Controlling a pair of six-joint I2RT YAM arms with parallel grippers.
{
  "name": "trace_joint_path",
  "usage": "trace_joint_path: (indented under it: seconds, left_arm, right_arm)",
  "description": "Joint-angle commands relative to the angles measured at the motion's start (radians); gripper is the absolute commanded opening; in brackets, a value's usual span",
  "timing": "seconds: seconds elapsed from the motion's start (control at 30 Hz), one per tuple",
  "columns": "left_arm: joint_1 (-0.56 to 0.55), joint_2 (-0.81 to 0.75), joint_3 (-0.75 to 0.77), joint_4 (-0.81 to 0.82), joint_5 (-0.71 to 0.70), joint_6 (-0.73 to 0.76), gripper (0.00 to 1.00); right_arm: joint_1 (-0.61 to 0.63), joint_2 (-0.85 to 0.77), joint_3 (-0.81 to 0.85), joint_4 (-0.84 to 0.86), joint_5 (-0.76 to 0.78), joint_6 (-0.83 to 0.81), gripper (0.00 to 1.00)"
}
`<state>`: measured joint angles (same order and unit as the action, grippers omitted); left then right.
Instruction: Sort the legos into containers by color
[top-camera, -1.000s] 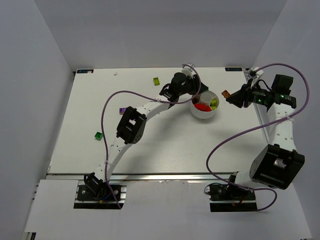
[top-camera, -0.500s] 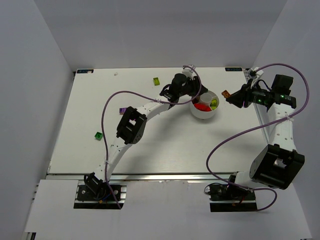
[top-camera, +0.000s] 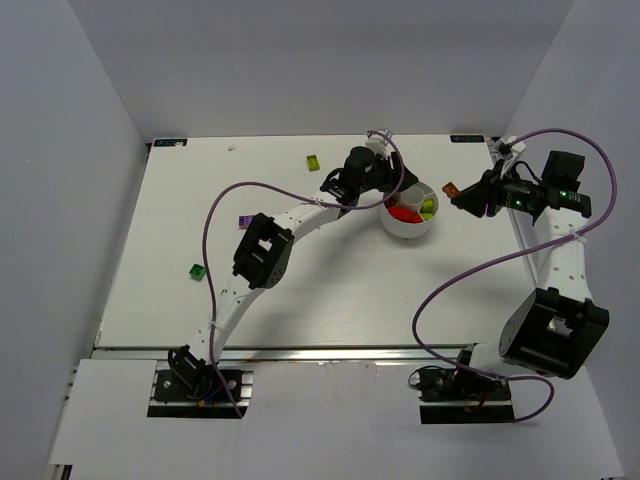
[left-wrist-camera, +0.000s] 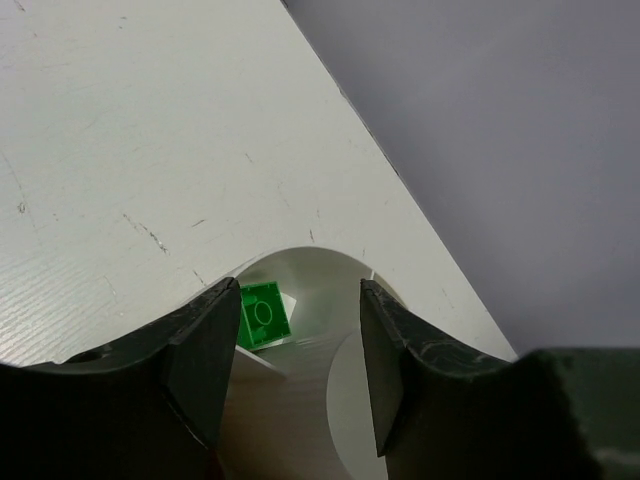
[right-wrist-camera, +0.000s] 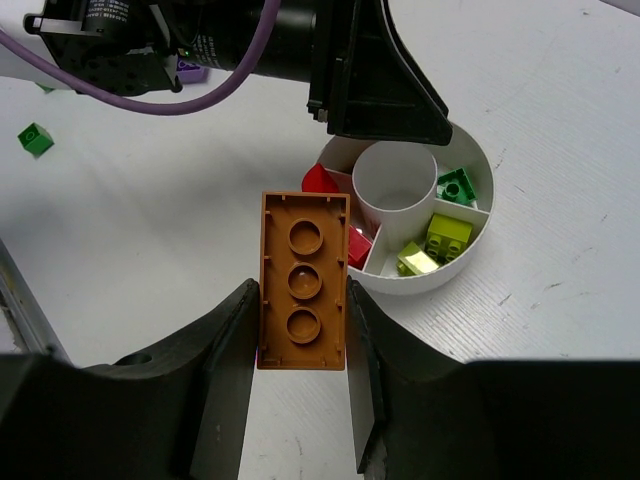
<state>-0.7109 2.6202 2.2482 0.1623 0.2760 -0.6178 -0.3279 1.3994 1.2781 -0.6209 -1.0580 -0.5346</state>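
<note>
Right wrist view: the right gripper (right-wrist-camera: 298, 330) is pinching an orange brick (right-wrist-camera: 303, 270) at lower centre, beside the divided bowl (right-wrist-camera: 425, 287). Meanwhile the left gripper (left-wrist-camera: 297, 330) is hanging spread above a green brick (left-wrist-camera: 262, 313), seemingly inside the bowl.

The bowl (top-camera: 410, 232) sits far right on the table (top-camera: 300, 300), loose bricks (top-camera: 197, 270) left.

You're in a robotics lab cell; pale panels (top-camera: 300, 70) wall the white desk (top-camera: 330, 290) at nine, twelve and three o'clock; arm bases (top-camera: 195, 385) bolted at six.
</note>
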Motion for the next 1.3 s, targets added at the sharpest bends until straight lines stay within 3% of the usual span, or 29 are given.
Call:
trace_joint_path:
  seconds: [0.0,0.1,0.23,0.3,0.5,0.63,0.77,1.03,1.27]
  left_arm:
    - [-0.005,-0.095,0.007,-0.020,-0.011,0.013,0.61]
    - [-0.005,-0.126,0.004,-0.015,-0.023,0.024,0.57]
    - [0.008,-0.201,-0.025,-0.015,-0.046,0.035,0.40]
    - [0.024,-0.282,-0.100,-0.003,-0.055,0.035,0.39]
    - [0.054,-0.541,-0.366,0.052,-0.023,-0.009,0.58]
    - [0.064,-0.630,-0.484,0.029,0.095,-0.104,0.60]
    - [0.065,-0.686,-0.645,0.118,0.201,-0.236,0.65]
    - [0.064,-0.692,-0.743,0.180,0.278,-0.339,0.67]
    - [0.060,-0.690,-0.779,0.250,0.308,-0.384,0.66]
  right_arm:
    - [-0.007,-0.023,0.001,0.020,-0.028,-0.015,0.00]
    - [-0.007,-0.019,0.003,0.015,-0.025,-0.018,0.00]
    - [0.019,0.001,0.012,-0.014,0.007,-0.067,0.00]
    - [0.053,0.018,0.033,-0.034,0.049,-0.117,0.00]
    - [0.136,0.035,0.044,0.009,0.174,-0.171,0.00]
    - [0.196,0.021,0.009,0.101,0.253,-0.169,0.00]
    - [0.263,0.000,-0.029,0.184,0.319,-0.174,0.00]
    - [0.372,-0.057,-0.112,0.374,0.328,-0.148,0.00]
    - [0.434,-0.059,-0.128,0.418,0.305,-0.171,0.00]
